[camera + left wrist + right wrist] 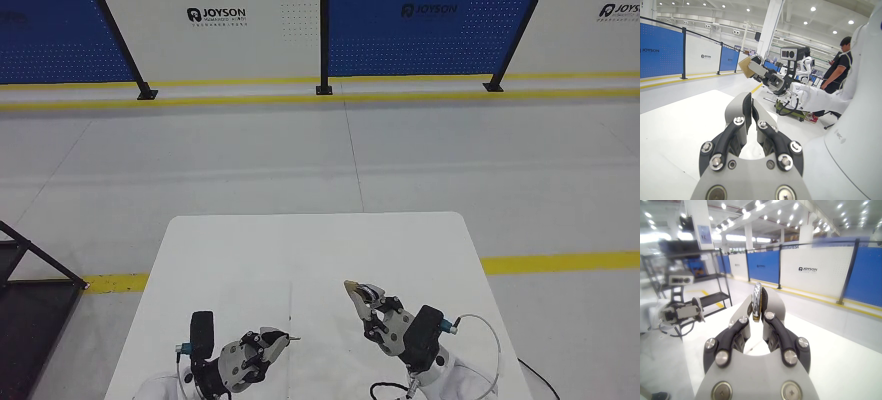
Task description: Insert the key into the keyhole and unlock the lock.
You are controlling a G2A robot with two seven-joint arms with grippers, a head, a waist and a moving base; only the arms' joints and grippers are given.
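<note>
Clamping the lock [746, 68] over the desk [300, 250] at 5 o'clock, right hand [757, 306]; left hand [751, 106] at 7 o'clock, pinched together on the thin key [287, 339].

Open white table [300, 250] stretches ahead of both claws, out to its far edge. A broad strip of bare tabletop also lies between the left gripper [751, 106] and the right gripper [758, 306]. The right claw hangs above the table, and a brass padlock [745, 68] clamped in it fills the space at its tip. A thin key [291, 337] pokes from the left claw's pressed-together fingers toward the right claw. Past the left claw's outer side, off the table edge, stands a black shelf rack [715, 297].
</note>
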